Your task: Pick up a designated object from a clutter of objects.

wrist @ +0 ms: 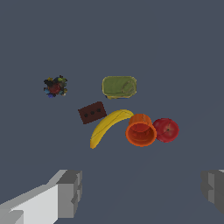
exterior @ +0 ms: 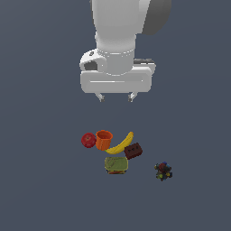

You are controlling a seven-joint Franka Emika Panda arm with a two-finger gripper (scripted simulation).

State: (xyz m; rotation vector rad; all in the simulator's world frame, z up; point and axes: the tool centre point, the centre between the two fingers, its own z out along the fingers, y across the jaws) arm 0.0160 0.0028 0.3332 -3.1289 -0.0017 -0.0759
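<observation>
1. The gripper (exterior: 116, 96) hung above the clutter with its two fingers spread wide apart, holding nothing and touching nothing.
2. In the wrist view the fingers (wrist: 70, 192) stood at opposite sides of the picture, with only bare floor between them and the objects well beyond.
3. The brown box (exterior: 133, 150) lay on the dark floor (exterior: 40, 180) just beside the yellow banana (exterior: 120, 144), at the banana's tip end away from the cup; whether they touched could not be told.
4. The orange cup (exterior: 103, 140) stood upright against the banana's other side, and the red apple (exterior: 88, 140) sat touching the cup on its far side from the banana.
5. The green-brown flat can (exterior: 116, 164) lay near the banana, on the side away from the gripper in the exterior view.
6. The dark multicoloured lump (exterior: 163, 171) sat apart, beyond the box from the banana.
</observation>
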